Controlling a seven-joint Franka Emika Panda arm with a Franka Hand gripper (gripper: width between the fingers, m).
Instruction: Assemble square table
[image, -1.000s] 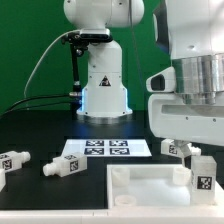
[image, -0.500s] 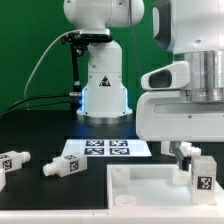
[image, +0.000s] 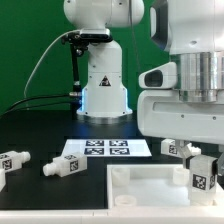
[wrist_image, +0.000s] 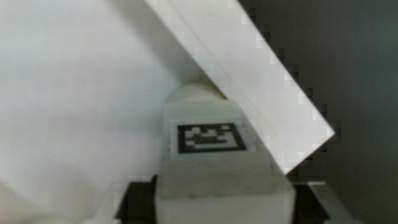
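The white square slab with a raised rim (image: 140, 186) lies at the front of the table. My gripper (image: 201, 158) hangs over its corner on the exterior view's right, shut on a white blocky leg (image: 202, 174) with a tag on it, held upright at that corner. In the wrist view the leg (wrist_image: 214, 150) sits between my dark fingers (wrist_image: 143, 203), with my gripper (wrist_image: 214, 205) closed on it and the slab's rim (wrist_image: 249, 70) running past its tip. Whether the leg touches the slab I cannot tell.
Two loose tagged legs (image: 12, 165) (image: 65, 167) lie on the exterior view's left. Another leg (image: 176, 148) shows partly behind my hand. The marker board (image: 105, 148) lies in the middle, in front of the robot base (image: 103, 85).
My hand has shifted slightly over the slab's corner, and closed on the leg. The loose legs and the slab have not moved.
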